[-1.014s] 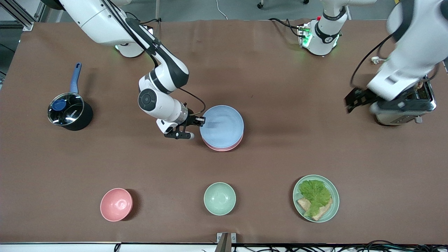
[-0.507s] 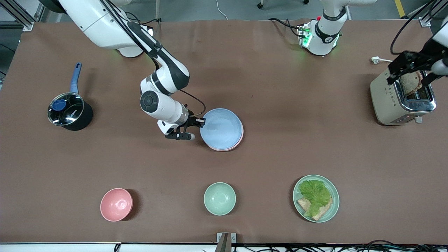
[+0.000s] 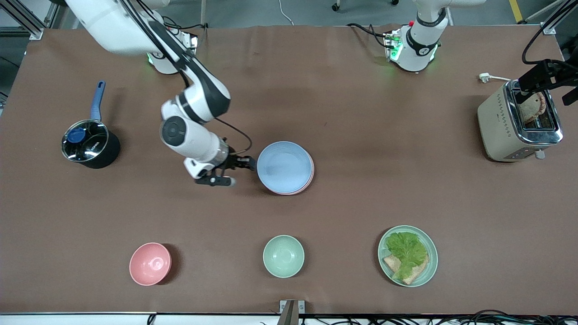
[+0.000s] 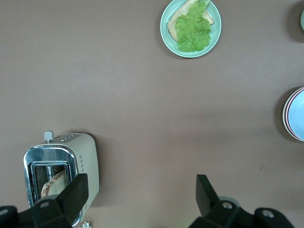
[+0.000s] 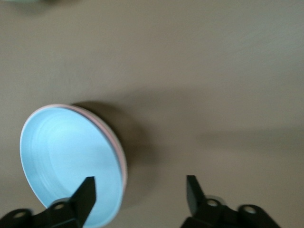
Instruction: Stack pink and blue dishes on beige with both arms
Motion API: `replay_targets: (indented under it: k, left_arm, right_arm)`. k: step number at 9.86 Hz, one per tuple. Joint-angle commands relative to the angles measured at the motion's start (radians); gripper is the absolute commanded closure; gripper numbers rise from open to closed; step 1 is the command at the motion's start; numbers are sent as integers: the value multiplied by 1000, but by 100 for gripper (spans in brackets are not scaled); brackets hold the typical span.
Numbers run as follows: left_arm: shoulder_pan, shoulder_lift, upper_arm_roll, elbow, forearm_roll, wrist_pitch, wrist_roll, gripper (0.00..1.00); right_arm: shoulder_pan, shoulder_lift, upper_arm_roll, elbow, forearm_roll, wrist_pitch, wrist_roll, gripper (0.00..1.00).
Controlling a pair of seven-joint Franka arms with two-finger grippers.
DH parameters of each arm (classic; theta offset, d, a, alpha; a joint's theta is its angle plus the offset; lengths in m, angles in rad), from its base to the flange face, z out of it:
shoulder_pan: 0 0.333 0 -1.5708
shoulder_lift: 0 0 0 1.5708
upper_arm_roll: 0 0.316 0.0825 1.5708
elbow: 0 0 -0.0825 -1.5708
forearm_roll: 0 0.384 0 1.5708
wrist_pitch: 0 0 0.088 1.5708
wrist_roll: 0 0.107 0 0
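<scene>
The light blue plate (image 3: 284, 166) lies on the pale pink plate, whose rim (image 3: 311, 177) peeks out, in the middle of the table. No beige plate shows; what lies under the pink one is hidden. My right gripper (image 3: 236, 171) hangs open and empty just beside the stack, toward the right arm's end. In the right wrist view the blue plate (image 5: 66, 161) sits by one finger of the right gripper (image 5: 140, 192). My left gripper (image 3: 553, 88) is open over the toaster; the left wrist view shows it (image 4: 141, 190) empty, with the stack (image 4: 297, 114) at the edge.
A toaster (image 3: 519, 122) holding bread stands at the left arm's end. A lidded pot (image 3: 90, 144) with a blue handle sits at the right arm's end. Nearer the camera are a pink bowl (image 3: 150, 264), a mint bowl (image 3: 283, 256) and a mint plate (image 3: 431, 266) of lettuce and bread.
The blue plate settled flat onto the pink one and my right gripper let go and drew back toward the right arm's end. My left arm swung up over the toaster.
</scene>
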Motion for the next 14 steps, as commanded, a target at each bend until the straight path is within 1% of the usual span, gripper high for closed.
replay_targets:
  k: [1,2,3,4,5,6,7,8,9,10,11,13,14]
  left_arm:
    - [21,5,-7,-10,-16,-23,-2,0]
    - [20,2,-7,-22,-16,-23,-5,0]
    - [21,-3,-5,-26,-16,-21,-5,0]
    - [21,-5,-5,-28,-16,-21,-5,0]
    - [21,-5,-5,-28,-16,-23,-6,0]
    - [21,-5,-5,-30,-16,-23,-8,0]
    - [21,-5,-4,-30,-11,-21,-8,0]
    - [20,-5,-4,-30,-10,-23,-8,0]
    - [20,-5,-4,-36,-11,-23,-14,0]
    - [21,-18,-4,-46,-16,-23,-37,0]
    - [20,-18,-5,-53,-19,-21,-61,0]
    - [21,-17,-4,-53,-68,-18,-74,0]
    - [20,-17,-4,-56,-62,-17,-71,0]
  right_arm:
    - [-54,-200,-109,17,-76,-198,12,0]
    - [-48,-232,-194,82,-80,-267,7,0]
    - [-43,-261,-269,141,-115,-341,-9,0]
    - [-38,-301,-335,173,-131,-408,-81,0]
    - [-37,-323,-414,198,-119,-447,-270,0]
    - [-37,-355,-465,236,-114,-554,-421,0]
    - [-37,-375,-501,274,-113,-625,-430,0]
    - [-41,-380,-509,331,-113,-678,-416,0]
    - [-44,-374,-521,376,-82,-706,-415,0]
    - [-46,-374,-521,396,-53,-708,-418,0]
    - [-48,-372,-521,393,-53,-710,-418,0]
    - [-40,-372,-520,401,-65,-710,-428,0]
    - [-41,-372,-520,401,-65,-720,-430,0]
